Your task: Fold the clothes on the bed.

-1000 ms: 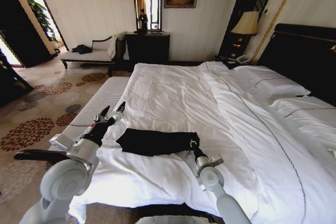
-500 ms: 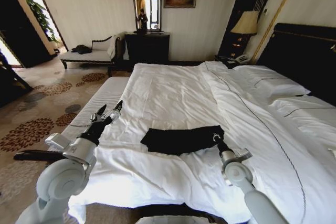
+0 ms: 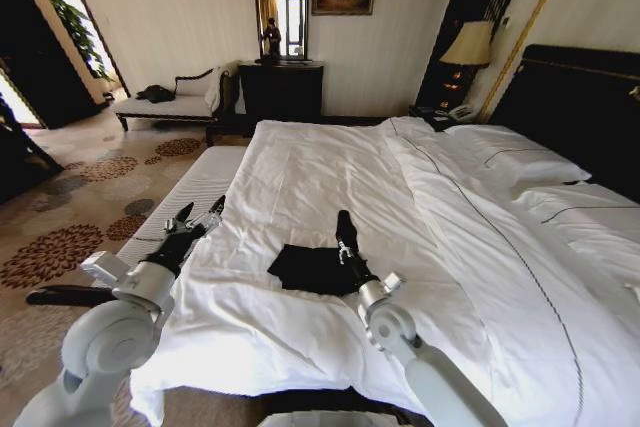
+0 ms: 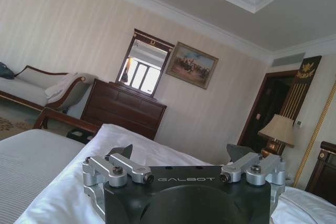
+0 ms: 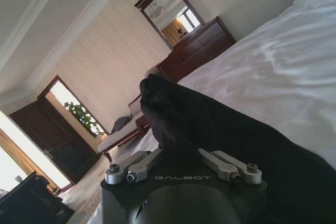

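One black T-shirt (image 3: 312, 269) lies on the white duvet (image 3: 330, 182) near the foot of the bed (image 3: 590, 107), already doubled into a compact dark bundle. The right gripper (image 3: 341, 241) is pinched shut on one end of that fabric and holds it lifted above the bundle, apparently to carry the end across for a further fold; in the right wrist view the cloth (image 5: 178, 114) rises in a peak straight out from between its fingers (image 5: 137, 166). The left gripper (image 3: 196, 218) hovers beside the bed's near left edge, jaws spread wide and holding nothing, probably kept clear so the fold can pass. Two grippers, one garment. By my judgement the folding is well along, not finished.
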